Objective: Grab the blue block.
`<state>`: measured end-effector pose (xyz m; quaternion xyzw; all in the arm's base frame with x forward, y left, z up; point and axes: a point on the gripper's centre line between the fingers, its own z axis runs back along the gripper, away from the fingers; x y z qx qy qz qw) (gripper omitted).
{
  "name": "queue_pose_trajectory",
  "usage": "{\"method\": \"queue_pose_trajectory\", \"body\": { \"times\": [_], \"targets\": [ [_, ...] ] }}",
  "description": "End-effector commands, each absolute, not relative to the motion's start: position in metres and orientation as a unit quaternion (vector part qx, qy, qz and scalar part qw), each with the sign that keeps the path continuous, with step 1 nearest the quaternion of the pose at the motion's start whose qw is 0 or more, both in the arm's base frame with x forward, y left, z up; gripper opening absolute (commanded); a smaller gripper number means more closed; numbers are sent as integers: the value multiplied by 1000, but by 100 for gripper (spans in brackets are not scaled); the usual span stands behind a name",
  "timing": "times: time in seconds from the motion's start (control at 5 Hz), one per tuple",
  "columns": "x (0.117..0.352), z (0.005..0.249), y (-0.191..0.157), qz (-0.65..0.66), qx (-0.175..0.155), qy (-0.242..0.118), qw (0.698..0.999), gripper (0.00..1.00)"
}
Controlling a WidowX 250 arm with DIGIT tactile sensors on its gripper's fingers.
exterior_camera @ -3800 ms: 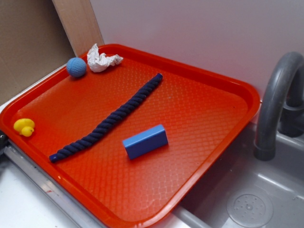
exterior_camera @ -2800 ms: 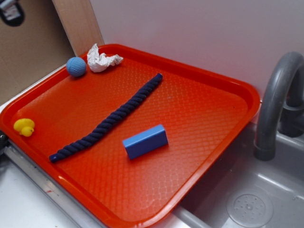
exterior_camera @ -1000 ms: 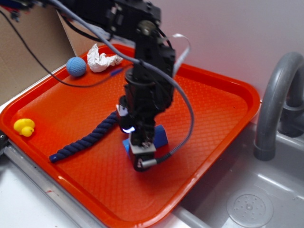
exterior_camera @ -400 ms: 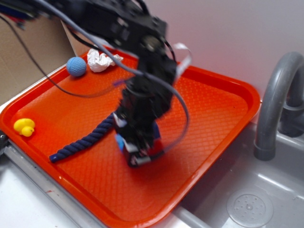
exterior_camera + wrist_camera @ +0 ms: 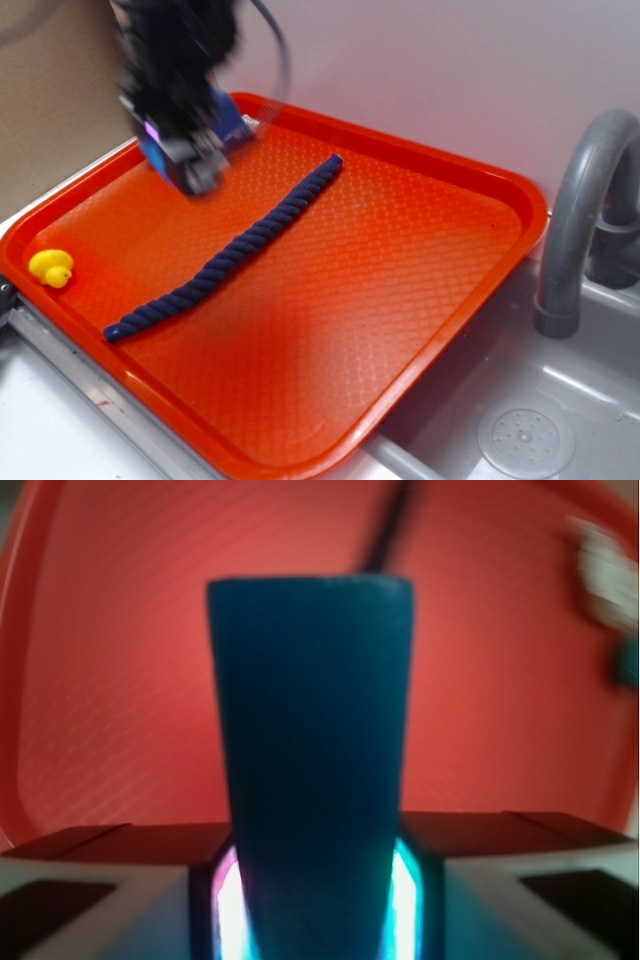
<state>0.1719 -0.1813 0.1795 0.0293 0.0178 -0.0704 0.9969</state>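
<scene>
Arm on my exterior feed is motion-blurred: black housing, dark cable looping off above the gripper (image 5: 195, 165), whose tip reads grey. A violet-blue glow shows on its left edge. My wrist feed shows the finger bases (image 5: 95, 875): dark upper faces, pale grey-white fronts with black inset panels. Cyan-and-pink light strips glow between them.

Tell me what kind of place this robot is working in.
Probably a toy kitchen sink set: a grey plastic faucet curves over a grey basin with a drain, and a textured orange plastic tray lies beside it.
</scene>
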Motion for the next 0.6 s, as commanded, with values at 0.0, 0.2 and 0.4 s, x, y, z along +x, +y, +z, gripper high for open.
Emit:
{"method": "queue_pose_trajectory", "body": {
  "times": [0.0,0.2,0.4],
  "targets": [
    [141,233,-98,101,3,-57,993,0],
    [137,244,-77,139,7,-83,987,0],
    [141,238,-76,120,0,-73,990,0]
  ]
}}
